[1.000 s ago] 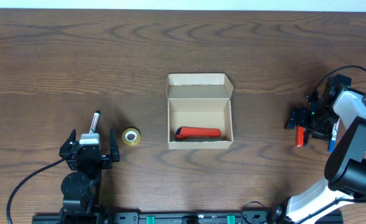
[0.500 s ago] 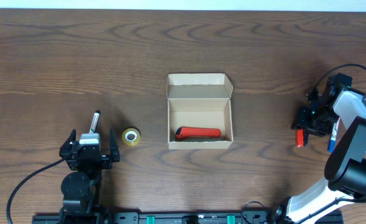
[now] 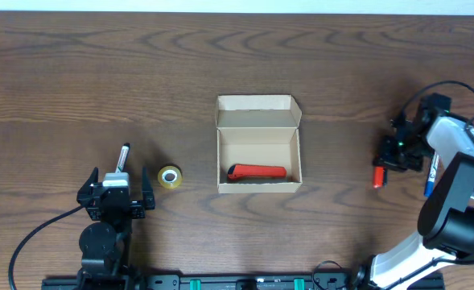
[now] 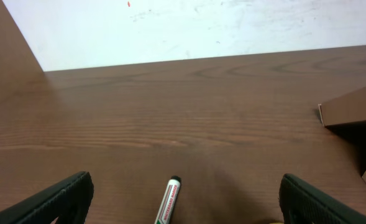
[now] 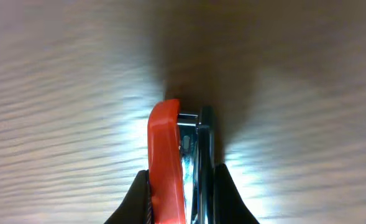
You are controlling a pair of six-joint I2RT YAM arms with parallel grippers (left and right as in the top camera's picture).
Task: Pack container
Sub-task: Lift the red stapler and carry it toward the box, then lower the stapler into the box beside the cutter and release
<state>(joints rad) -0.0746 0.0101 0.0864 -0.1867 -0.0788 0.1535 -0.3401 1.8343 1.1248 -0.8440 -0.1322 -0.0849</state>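
The container, a tan cardboard box with its flap lid folded back, stands open at the table's middle, and a long red item lies inside. One corner of the container shows in the left wrist view. My right gripper at the right side is shut on a small red and chrome stapler. The stapler fills the right gripper, pressed between both fingers. My left gripper rests open at the front left. A whiteboard marker lies on the table between its spread fingers.
A yellow tape roll sits right of the whiteboard marker. A blue marker lies beside the right arm. A white wall runs along the far table edge.
My right gripper closed on the red stapler and shifted it slightly left. The left arm stayed still and open.
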